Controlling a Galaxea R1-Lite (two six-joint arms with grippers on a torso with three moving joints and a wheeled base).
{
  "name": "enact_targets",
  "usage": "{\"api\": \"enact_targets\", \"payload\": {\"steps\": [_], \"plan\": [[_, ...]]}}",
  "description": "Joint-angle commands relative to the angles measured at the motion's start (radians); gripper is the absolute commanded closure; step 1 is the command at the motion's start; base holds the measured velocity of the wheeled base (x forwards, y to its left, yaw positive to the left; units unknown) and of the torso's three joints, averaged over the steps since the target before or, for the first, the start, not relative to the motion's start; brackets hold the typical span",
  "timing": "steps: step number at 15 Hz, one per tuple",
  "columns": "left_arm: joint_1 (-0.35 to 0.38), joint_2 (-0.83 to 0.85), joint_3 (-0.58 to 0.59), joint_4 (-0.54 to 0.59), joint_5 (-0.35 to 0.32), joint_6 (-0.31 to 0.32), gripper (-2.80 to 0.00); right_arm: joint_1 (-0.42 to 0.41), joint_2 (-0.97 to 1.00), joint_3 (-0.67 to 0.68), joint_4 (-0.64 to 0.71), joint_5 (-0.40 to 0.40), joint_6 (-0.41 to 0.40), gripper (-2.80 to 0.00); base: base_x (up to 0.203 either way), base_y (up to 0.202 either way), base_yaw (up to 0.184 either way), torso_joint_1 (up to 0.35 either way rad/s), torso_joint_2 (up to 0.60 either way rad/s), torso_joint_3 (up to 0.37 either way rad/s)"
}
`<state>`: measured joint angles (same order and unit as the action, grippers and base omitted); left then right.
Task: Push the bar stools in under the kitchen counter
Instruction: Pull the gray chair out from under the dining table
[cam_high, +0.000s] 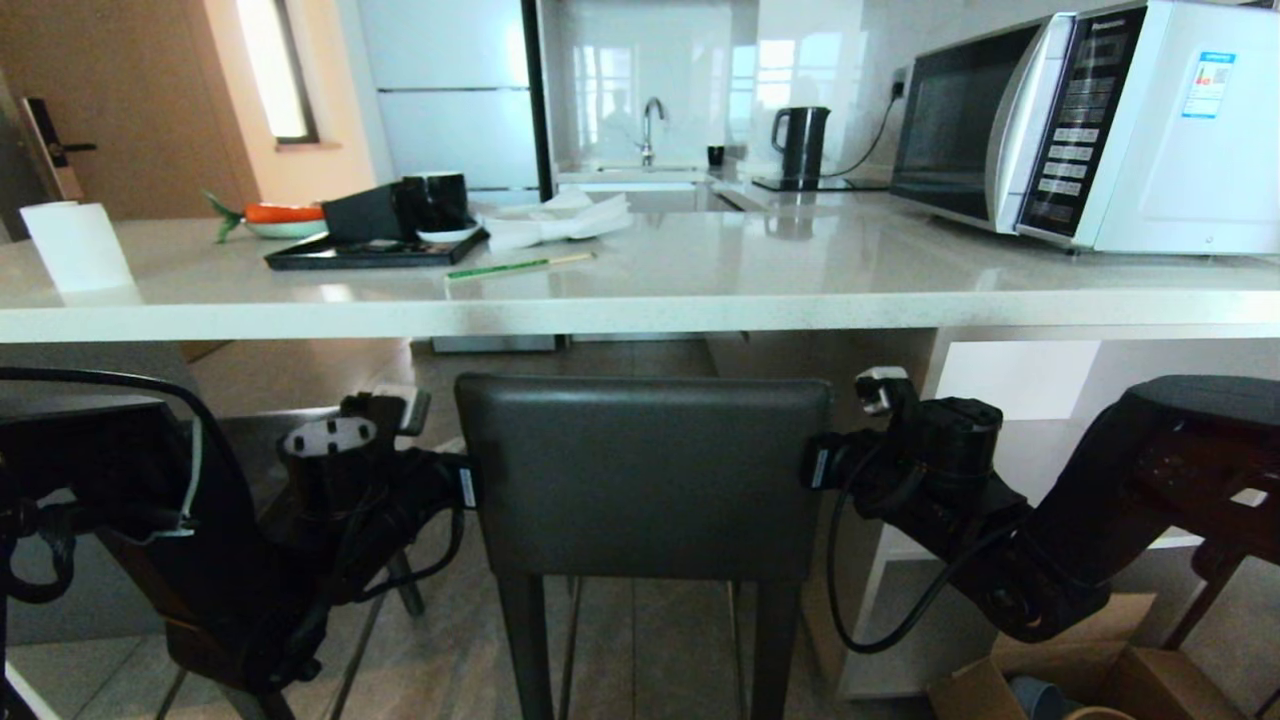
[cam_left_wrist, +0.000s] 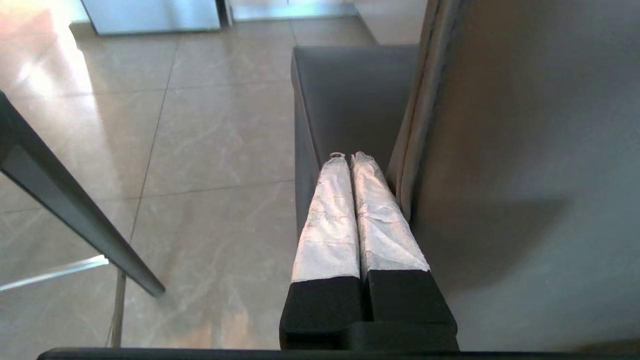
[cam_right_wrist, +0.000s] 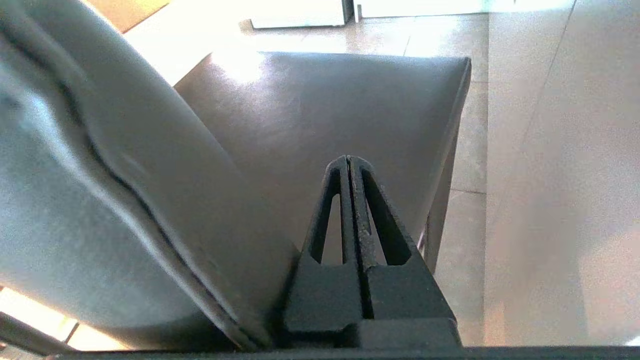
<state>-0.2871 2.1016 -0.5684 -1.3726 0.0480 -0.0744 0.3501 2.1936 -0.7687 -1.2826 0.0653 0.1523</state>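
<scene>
Grey bar stool (cam_high: 645, 480) flanked by both grippers below the kitchen counter (cam_high: 640, 300).
Left gripper (cam_left_wrist: 350, 160) and right gripper (cam_right_wrist: 348, 162), fingers pressed together, empty, beside its backrest edges.

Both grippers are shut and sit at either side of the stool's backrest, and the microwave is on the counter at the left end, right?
Not quite: the microwave is at the counter's right end, as the head view shows. The rest holds: left gripper and right gripper are shut, one at each side of the stool's backrest.
</scene>
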Motion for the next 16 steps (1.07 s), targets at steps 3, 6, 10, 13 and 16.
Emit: {"api": "enact_targets", "payload": {"steps": [3, 6, 10, 13, 16], "plan": [[0.056, -0.068, 0.043, -0.001, 0.018, -0.010, 0.00, -0.121, -0.048, 0.010, 0.068, -0.032, 0.001, 0.00, 0.000, 0.000, 0.000, 0.000, 0.00, 0.000], [0.096, -0.095, 0.076, -0.042, 0.030, -0.037, 0.00, -0.217, -0.134, 0.025, 0.208, -0.030, 0.007, 0.00, 0.000, 0.000, 0.000, 0.000, 0.00, 0.000], [0.064, -0.099, 0.120, -0.055, 0.039, -0.036, 0.00, -0.201, -0.185, 0.073, 0.200, -0.022, 0.007, 0.00, 0.000, 0.000, 0.000, 0.000, 0.00, 0.000], [0.060, -0.117, 0.159, -0.062, 0.054, -0.033, 0.00, -0.193, -0.217, 0.131, 0.183, -0.022, 0.007, 0.00, 0.000, 0.000, 0.000, 0.000, 0.00, 0.000], [0.034, -0.119, 0.191, -0.078, 0.056, -0.038, -2.80, -0.178, -0.236, 0.166, 0.143, -0.025, 0.010, -2.80, 0.000, 0.000, 0.000, 0.000, 0.00, 0.000]]}}
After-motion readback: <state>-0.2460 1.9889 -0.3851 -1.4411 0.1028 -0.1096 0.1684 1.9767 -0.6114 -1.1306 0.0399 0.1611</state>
